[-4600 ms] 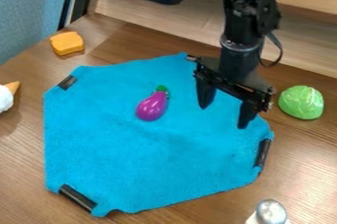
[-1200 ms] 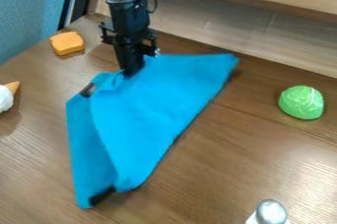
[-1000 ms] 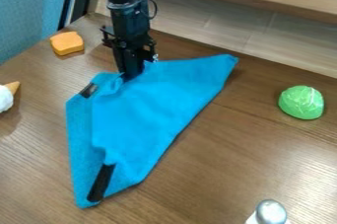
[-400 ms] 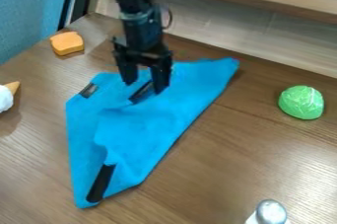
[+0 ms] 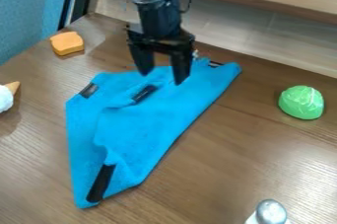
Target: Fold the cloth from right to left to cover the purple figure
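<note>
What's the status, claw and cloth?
Claw open, over cloth's upper part. Cloth folded, eggplant out of sight. Nothing seen blocking; bread and cabbage off to the sides.

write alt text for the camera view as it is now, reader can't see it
A blue cloth lies folded over on a wooden table, with the open black gripper above its upper part. An orange bread-slice toy sits at upper left, a green toy cabbage at right.

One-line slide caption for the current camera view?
Black two-finger pincer, open, above the folded blue fabric cloth; round green toy cabbage to the right.
</note>
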Controlling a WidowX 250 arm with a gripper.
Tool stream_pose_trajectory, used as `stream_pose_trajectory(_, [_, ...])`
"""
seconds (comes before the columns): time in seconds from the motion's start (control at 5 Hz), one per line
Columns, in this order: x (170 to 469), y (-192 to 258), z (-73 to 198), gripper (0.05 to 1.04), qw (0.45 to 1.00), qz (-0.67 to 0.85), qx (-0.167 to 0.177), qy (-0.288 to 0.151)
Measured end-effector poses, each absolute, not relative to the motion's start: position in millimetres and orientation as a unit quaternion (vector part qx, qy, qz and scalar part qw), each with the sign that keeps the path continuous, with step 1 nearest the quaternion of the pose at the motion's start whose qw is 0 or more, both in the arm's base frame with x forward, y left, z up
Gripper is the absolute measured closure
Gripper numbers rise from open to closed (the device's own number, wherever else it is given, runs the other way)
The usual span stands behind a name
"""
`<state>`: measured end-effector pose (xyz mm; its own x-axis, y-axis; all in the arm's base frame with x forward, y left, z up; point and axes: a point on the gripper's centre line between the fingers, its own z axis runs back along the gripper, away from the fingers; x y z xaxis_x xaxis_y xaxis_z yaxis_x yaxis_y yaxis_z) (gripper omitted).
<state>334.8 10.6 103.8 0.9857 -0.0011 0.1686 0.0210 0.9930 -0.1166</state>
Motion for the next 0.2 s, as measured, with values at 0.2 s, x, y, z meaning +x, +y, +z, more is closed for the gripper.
stream_pose_trajectory(0.2, [336.5, -0.1, 107.7, 0.083, 0.994, -0.011, -0.063, -0.085])
